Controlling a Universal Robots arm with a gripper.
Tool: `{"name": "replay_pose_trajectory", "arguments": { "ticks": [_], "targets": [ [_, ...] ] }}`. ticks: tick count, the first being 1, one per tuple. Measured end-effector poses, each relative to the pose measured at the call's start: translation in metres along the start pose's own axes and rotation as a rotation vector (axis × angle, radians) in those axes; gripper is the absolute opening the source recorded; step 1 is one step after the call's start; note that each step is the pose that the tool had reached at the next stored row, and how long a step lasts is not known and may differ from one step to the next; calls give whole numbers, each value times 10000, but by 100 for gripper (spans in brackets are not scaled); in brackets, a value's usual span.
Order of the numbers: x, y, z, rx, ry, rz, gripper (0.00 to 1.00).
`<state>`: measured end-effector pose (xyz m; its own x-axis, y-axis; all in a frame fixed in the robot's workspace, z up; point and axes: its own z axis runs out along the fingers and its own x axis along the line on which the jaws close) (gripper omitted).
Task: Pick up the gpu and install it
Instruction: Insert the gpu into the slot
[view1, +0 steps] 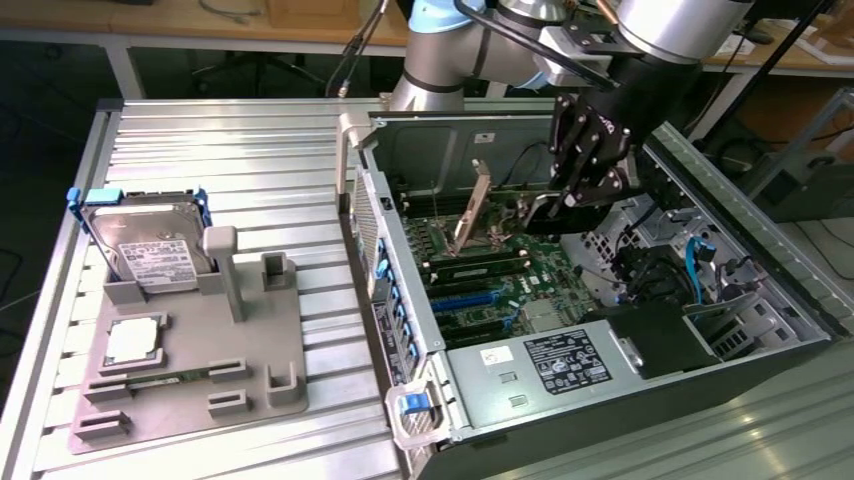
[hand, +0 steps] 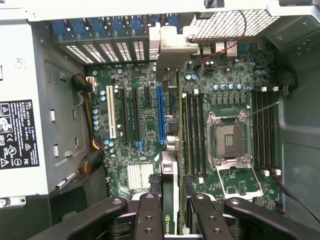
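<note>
The gpu (view1: 470, 208) is a thin card with a long silver bracket strip, standing on edge inside the open computer case (view1: 400, 300) above the motherboard (view1: 507, 270). My gripper (view1: 541, 212) is shut on its end away from the bracket. In the wrist view the gpu (hand: 170, 185) appears edge-on between my two black fingers (hand: 149, 217). Its bracket (hand: 170, 47) is well short of the case's rear slot openings. The card runs just beside the long blue slot (hand: 161, 115). Whether it touches a slot is hidden.
A grey fixture (view1: 200, 350) at the exterior view's left holds a silver hard drive (view1: 147, 240) and a square chip (view1: 134, 340). Inside the case are the power supply (view1: 561, 360), an open processor socket (hand: 227, 140), memory slots and loose cables (hand: 87, 130).
</note>
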<state>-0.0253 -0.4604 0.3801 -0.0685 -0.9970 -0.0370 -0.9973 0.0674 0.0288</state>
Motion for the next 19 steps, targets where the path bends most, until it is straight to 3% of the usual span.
{"name": "replay_pose_trajectory", "arguments": {
  "ticks": [19],
  "targets": [
    [2, -2, 62, 0, -1, 0, 27]
  ]
}}
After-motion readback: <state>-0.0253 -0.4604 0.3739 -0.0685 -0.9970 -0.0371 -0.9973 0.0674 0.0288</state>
